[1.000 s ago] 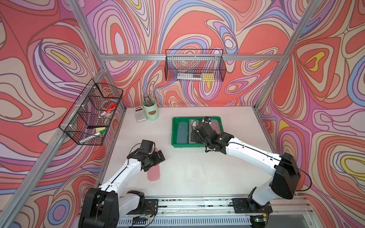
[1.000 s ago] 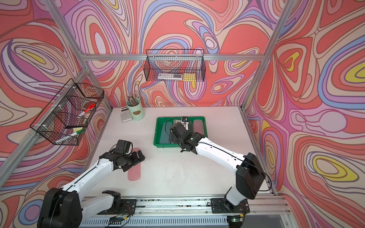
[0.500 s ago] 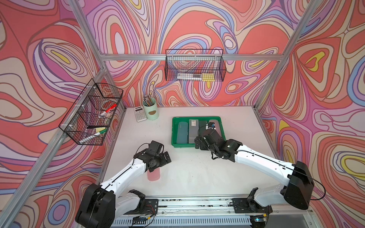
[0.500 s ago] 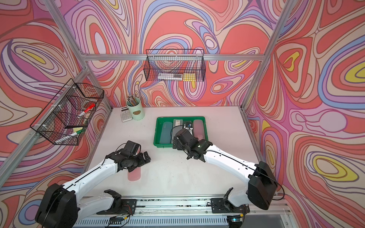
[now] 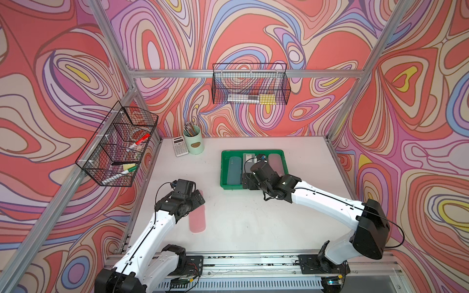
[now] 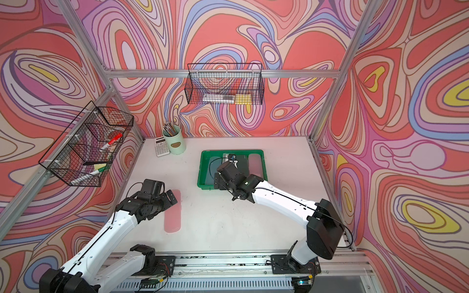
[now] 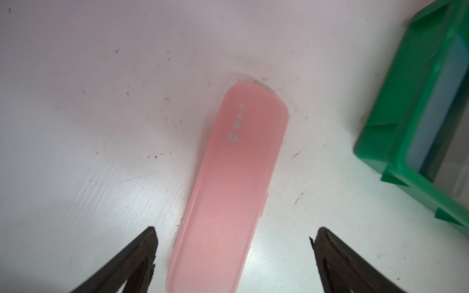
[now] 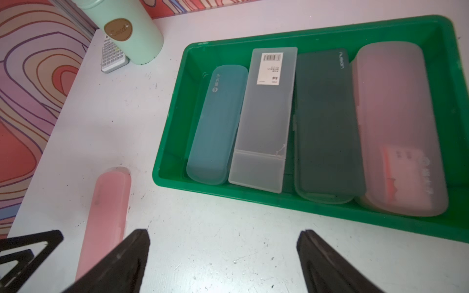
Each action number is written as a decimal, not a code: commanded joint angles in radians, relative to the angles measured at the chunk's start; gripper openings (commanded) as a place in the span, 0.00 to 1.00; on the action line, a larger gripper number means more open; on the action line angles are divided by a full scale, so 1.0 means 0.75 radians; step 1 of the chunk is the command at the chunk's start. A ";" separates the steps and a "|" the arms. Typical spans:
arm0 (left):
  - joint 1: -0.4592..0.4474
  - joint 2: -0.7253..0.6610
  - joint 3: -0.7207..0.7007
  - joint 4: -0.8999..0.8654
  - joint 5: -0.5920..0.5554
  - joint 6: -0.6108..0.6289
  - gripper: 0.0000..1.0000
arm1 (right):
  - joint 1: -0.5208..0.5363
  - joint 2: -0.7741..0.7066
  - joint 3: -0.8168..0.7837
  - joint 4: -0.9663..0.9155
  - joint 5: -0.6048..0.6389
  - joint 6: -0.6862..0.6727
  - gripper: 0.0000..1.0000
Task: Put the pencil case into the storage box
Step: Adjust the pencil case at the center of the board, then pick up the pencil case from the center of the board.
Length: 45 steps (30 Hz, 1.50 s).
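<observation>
A pink pencil case [image 5: 197,218] [image 6: 173,213] [image 7: 236,177] [image 8: 104,218] lies flat on the white table, left of the storage box. My left gripper [image 5: 197,200] [image 6: 169,199] [image 7: 233,236] is open over the case's far end. One jaw stands on each side of the case, clear of it. The storage box [image 5: 224,175] [image 6: 201,175] [image 7: 396,121] [image 8: 172,181] is a green tray holding several pencil cases side by side. My right gripper [image 5: 247,181] [image 6: 218,180] [image 8: 223,236] is open and empty above bare table at the box's front rim.
A mint pen cup [image 5: 193,140] [image 8: 132,28] and a calculator [image 5: 180,145] stand at the back left. Black wire baskets hang on the back wall [image 5: 250,86] and the left wall [image 5: 116,147]. Aluminium frame posts edge the table.
My right gripper has stayed at the storage box's front rim, barely moving. My left gripper has stayed over the pink case, moving only slightly.
</observation>
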<state>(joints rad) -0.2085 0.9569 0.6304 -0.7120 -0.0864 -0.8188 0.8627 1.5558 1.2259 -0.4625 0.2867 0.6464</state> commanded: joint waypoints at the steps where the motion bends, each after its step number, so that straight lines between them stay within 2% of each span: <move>1: 0.010 -0.007 -0.050 -0.015 -0.009 -0.036 0.99 | 0.051 0.049 0.006 0.052 -0.039 0.021 0.95; 12: 0.002 0.230 -0.212 0.345 0.314 -0.032 0.99 | 0.108 0.040 -0.079 0.070 0.014 0.056 0.96; 18: -0.002 0.206 -0.166 0.264 0.297 0.019 0.99 | 0.117 0.018 -0.097 0.098 0.002 0.034 0.97; 20: -0.002 0.173 -0.077 0.193 0.268 0.050 0.99 | 0.130 0.035 -0.089 0.115 -0.016 0.017 0.98; 25: 0.008 0.109 0.170 -0.033 0.062 0.185 0.99 | 0.222 0.148 -0.008 0.159 -0.046 -0.023 0.98; 29: 0.124 0.142 0.345 -0.111 0.014 0.245 0.99 | 0.324 0.320 0.102 0.156 0.025 0.012 0.98; 32: 0.227 0.153 0.380 -0.081 0.026 0.241 0.99 | 0.408 0.461 0.211 0.151 0.054 0.073 0.98; 38: 0.464 0.227 0.381 -0.021 0.245 0.291 0.99 | 0.559 0.755 0.509 -0.014 0.113 0.117 0.98; 45: 0.572 0.206 0.380 -0.012 0.295 0.298 0.99 | 0.625 0.937 0.704 -0.139 0.115 0.160 0.98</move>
<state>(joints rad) 0.2016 1.1309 0.9131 -0.7044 0.0975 -0.6167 1.3327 2.2288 1.7119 -0.4984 0.3500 0.7368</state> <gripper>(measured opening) 0.993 0.982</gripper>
